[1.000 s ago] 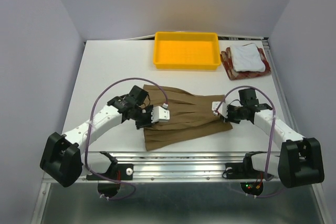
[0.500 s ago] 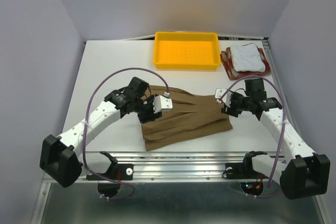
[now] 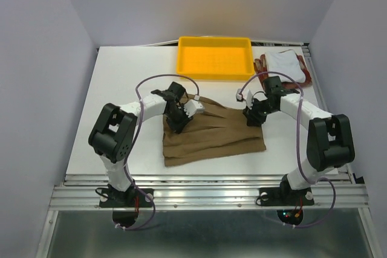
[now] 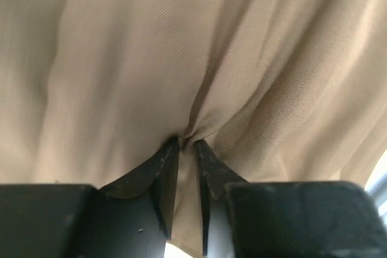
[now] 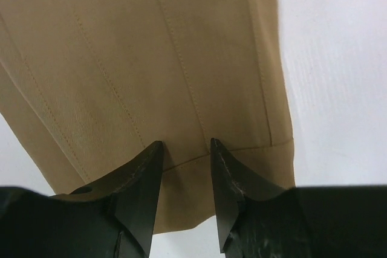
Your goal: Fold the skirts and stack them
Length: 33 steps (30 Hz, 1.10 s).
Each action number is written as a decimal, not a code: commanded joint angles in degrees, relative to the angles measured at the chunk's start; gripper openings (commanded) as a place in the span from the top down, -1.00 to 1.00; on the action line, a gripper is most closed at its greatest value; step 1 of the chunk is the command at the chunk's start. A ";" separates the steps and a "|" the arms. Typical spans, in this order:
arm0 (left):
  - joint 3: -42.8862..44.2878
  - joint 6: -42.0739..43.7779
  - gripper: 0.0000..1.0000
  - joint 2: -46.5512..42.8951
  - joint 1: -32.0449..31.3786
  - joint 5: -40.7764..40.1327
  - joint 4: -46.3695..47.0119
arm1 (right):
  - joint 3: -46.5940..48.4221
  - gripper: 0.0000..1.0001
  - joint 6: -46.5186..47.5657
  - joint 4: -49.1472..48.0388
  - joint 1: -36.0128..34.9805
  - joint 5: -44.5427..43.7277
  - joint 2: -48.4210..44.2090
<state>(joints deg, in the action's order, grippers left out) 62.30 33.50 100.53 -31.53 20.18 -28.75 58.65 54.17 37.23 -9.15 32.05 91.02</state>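
A large tan-brown pleated cloth skirt (image 3: 214,137) lies spread on the white table (image 3: 121,89), directly in front of the yellow plastic tray (image 3: 214,77) and a little apart from it. Its pleats run from the side under the tray's left end to the side under the tray's right end.

To the right of the tray, just beside it, a red-and-beige checked cloth skirt (image 3: 260,63) lies folded. A plain white cloth skirt (image 3: 284,61), also folded, rests on top of it.

The left gripper (image 3: 180,120) is on the tan-brown skirt below the tray's left end. In the left wrist view its two black fingers (image 4: 163,167) are almost pressed together, and the left gripper (image 4: 186,146) pinches a small ridge of the fabric (image 4: 151,58). The cloth gathers into creases that run toward the fingertips.

The right gripper (image 3: 251,118) is at the skirt's end below the tray's right corner. In the right wrist view the right gripper (image 5: 184,146) has its fingers (image 5: 145,179) spread apart. The flat fabric (image 5: 121,58) and its stitched hem show in the gap, and nothing is held between them. I cannot tell if the fingertips touch the cloth. Bare white table (image 5: 338,58) shows beside the skirt's edge.
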 commanded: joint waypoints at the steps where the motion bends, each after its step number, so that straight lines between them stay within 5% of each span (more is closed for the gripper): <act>1: 8.24 3.50 0.49 5.45 4.89 -4.62 1.60 | -1.26 0.16 -0.82 -1.11 -1.48 -2.17 1.43; 9: 34.77 5.28 0.43 19.69 9.73 -5.51 -2.97 | -6.26 0.22 -6.87 1.62 -12.35 -0.42 -0.05; 14: 38.69 -4.12 0.23 14.90 12.71 -0.43 -0.34 | -3.04 0.21 -22.67 -3.04 -19.51 5.46 0.73; 20: 18.06 -16.78 0.19 -9.68 20.96 13.45 7.38 | 4.09 0.05 -36.84 -4.62 -19.51 -0.05 -2.60; 23: 6.63 -28.28 0.55 -20.15 21.51 16.90 12.82 | 5.94 -0.01 -43.78 -7.08 -20.03 -3.57 -5.06; 24: 3.82 -35.36 0.88 -22.37 21.60 17.78 14.67 | 6.38 -0.07 -45.63 -7.61 -20.03 -4.19 -5.68; 26: -5.67 -42.17 1.00 -27.81 21.60 20.31 20.98 | 8.58 -0.08 -47.13 -6.48 -21.34 -3.75 -4.55; 33: -22.22 -65.20 1.00 -27.94 18.44 25.08 28.31 | 8.14 -0.08 -50.38 -9.36 -28.46 -9.27 0.11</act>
<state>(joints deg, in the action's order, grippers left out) 44.84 -15.53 68.86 -11.42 40.77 -4.47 65.89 8.27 30.92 -33.26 27.90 88.92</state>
